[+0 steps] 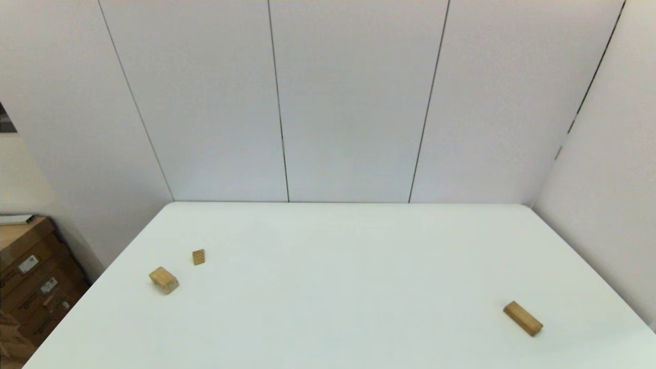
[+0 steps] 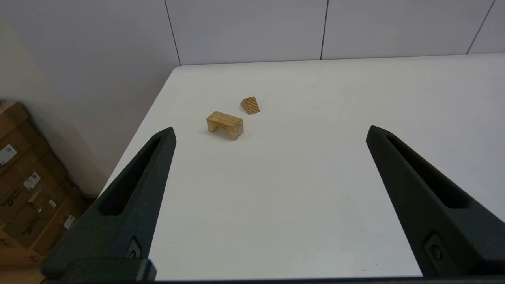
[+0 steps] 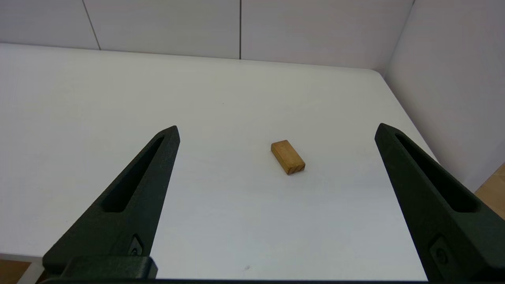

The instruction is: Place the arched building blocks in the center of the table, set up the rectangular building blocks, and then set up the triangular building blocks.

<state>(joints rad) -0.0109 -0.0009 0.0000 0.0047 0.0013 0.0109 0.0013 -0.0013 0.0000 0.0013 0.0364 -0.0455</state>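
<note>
The arched block (image 1: 164,280) (image 2: 225,124) lies at the table's left side, hollow side down. Just behind it sits the small triangular block (image 1: 199,257) (image 2: 250,105), a striped face showing. The rectangular block (image 1: 523,318) (image 3: 288,157) lies flat near the right front of the white table (image 1: 338,287). My left gripper (image 2: 270,132) is open and empty, held back from the arched block near the table's front edge. My right gripper (image 3: 276,130) is open too, hovering short of the rectangular block. Neither arm shows in the head view.
Brown cardboard boxes (image 1: 31,277) (image 2: 23,189) are stacked on the floor beyond the table's left edge. White wall panels (image 1: 328,102) close off the back, and a side wall (image 3: 453,79) runs along the right edge.
</note>
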